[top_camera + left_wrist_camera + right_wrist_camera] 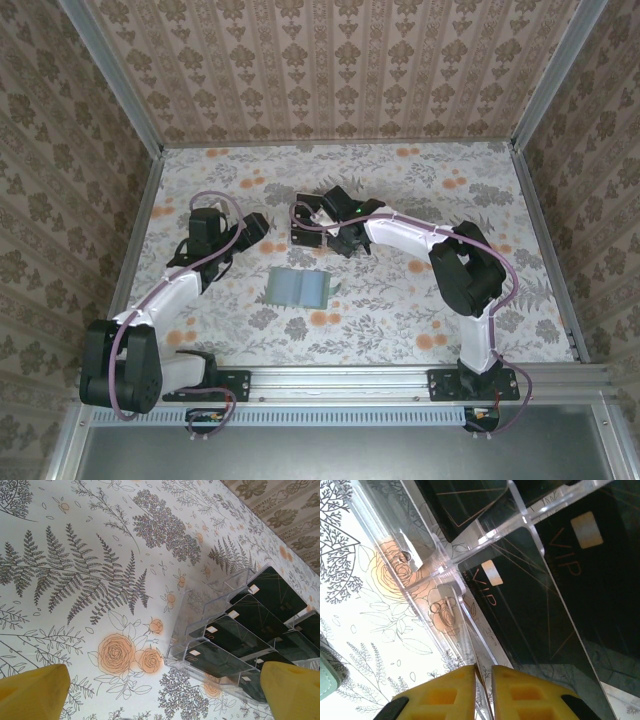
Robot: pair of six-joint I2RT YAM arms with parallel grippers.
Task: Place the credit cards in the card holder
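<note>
A floral-print table boxed in by patterned walls. The right gripper sits at the clear rack, jaws pinched narrow on a thin edge (card or rack wall, unclear). The black credit cards stand in the rack; the green card holder lies flat nearby. Best lift straight along the slot, not scraping the rack. The left gripper, spread wide, hovers beside the rack; bare table lies between rack and holder.

Damask-patterned walls enclose a floral tabletop — bright, even light
</note>
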